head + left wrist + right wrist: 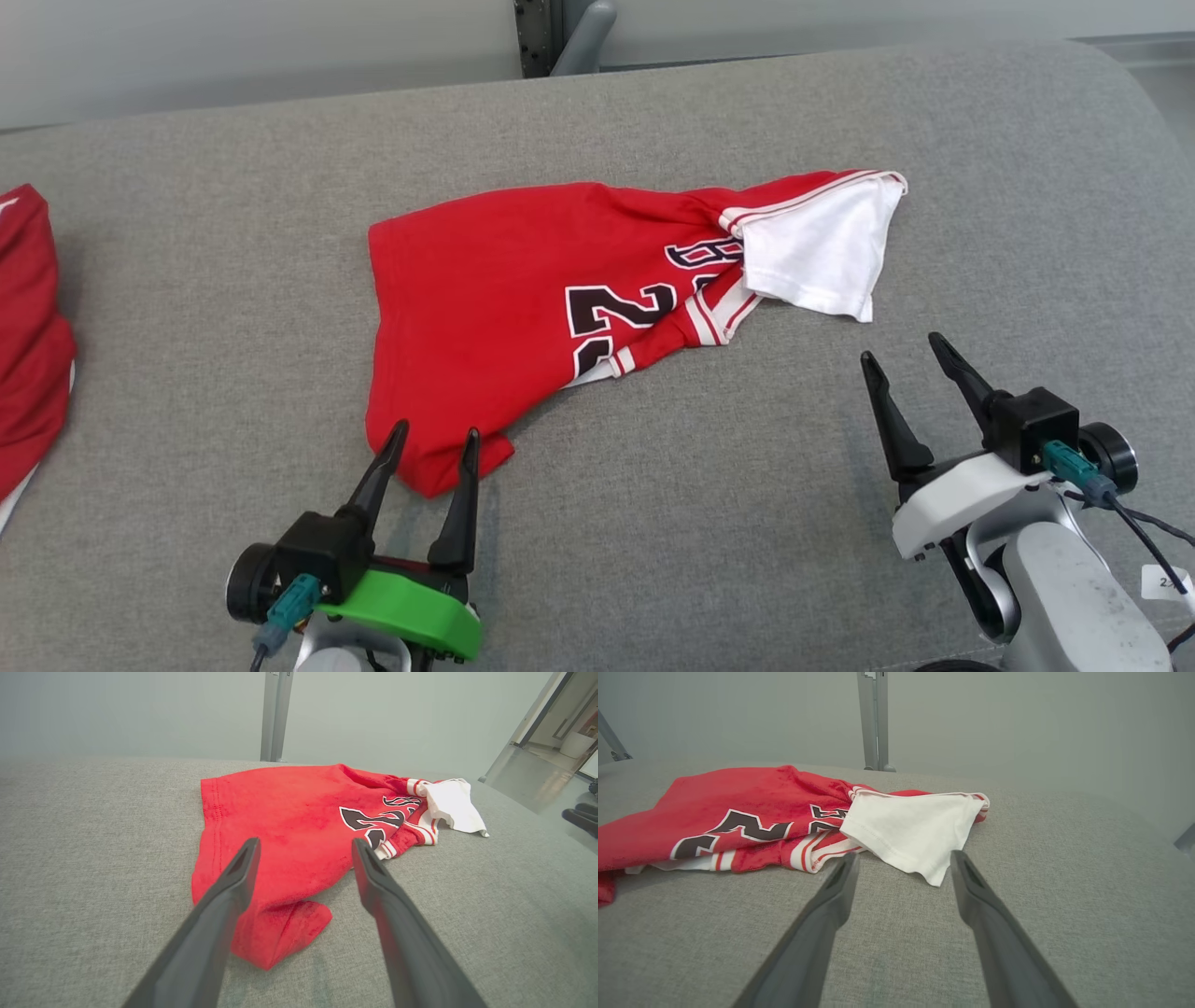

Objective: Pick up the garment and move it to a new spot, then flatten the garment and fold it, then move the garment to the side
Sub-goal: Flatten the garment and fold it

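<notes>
Lying crumpled mid-frame on the grey cushion (747, 523), the red jersey (495, 308) looks light, limp and prone to bunching. Both sets of jaws gape wide and empty: left gripper (439, 429) lower left at the hem corner, right gripper (901, 347) lower right. Likely holds: that corner and the white sleeve (822, 252).

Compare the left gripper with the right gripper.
The left gripper has a green base; the right gripper a white base. The left gripper straddles the near corner of the red jersey; the right gripper is short of its white sleeve, over bare grey cushion. Both stand open.
</notes>
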Motion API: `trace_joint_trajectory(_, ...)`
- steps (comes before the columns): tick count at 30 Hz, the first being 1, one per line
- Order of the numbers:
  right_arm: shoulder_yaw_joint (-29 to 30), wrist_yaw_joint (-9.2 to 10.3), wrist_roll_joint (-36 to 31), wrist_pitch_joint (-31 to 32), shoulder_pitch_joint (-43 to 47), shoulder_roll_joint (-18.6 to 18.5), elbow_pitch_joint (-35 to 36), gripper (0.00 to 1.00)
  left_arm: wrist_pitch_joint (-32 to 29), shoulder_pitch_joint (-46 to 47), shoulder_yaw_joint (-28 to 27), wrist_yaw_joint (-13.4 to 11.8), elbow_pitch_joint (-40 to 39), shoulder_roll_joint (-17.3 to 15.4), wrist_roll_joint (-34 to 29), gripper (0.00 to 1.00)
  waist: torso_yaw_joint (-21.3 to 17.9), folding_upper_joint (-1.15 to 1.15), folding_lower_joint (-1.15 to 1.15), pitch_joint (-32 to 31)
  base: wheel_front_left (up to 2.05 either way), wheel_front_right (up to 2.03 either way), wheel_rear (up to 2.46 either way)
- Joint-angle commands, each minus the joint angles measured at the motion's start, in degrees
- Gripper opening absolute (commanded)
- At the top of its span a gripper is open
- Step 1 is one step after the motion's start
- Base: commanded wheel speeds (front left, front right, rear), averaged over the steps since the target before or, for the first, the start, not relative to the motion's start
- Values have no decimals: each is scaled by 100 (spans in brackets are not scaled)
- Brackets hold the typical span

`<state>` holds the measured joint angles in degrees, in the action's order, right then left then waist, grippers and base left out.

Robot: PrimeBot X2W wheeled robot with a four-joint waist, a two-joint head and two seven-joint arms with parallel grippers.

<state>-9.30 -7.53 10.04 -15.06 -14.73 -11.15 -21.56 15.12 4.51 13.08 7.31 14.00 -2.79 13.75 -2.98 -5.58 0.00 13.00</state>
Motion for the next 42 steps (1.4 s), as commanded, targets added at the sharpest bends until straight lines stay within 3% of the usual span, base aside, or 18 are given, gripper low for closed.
trace_joint_trajectory(1,16,8,-41,-16,-95,-11,-57,100,5,100,13,-15,-37,-19,-57,100,-71,0,0,202,0,0,0)
trace_joint_trajectory(9,-106,8,-259,-17,-676,-28,-471,100,5,343,208,-10,-197,-19,-115,100,294,0,0,596,0,0,0)
trace_joint_trajectory(14,-184,8,-675,-16,-1426,-31,-1143,100,5,537,316,-26,-378,-19,-139,100,728,0,0,943,0,0,0)
trace_joint_trajectory(24,30,8,-1224,-16,-1817,40,-1804,100,5,622,456,-101,-466,-19,-53,100,955,0,0,1080,0,0,0)
trace_joint_trajectory(26,106,9,-1264,-16,-1823,61,-1798,44,5,624,450,-114,-467,-19,-51,100,954,0,0,1085,0,0,0)
trace_joint_trajectory(27,106,9,-1264,-16,-1823,61,-1798,44,5,624,450,-114,-467,-19,-51,100,954,0,0,1085,0,0,0)
trace_joint_trajectory(29,188,9,-1303,-16,-1815,57,-1767,0,5,621,441,-121,-467,-19,-43,100,947,0,0,1090,0,0,0)
trace_joint_trajectory(38,371,8,-1387,-16,-1881,43,-1749,0,5,608,434,-118,-426,-19,-30,100,941,0,0,1085,0,0,0)
trace_joint_trajectory(42,465,9,-1270,-16,-1980,59,-1349,0,5,580,437,-117,-437,-19,-29,100,959,0,0,1087,0,0,0)
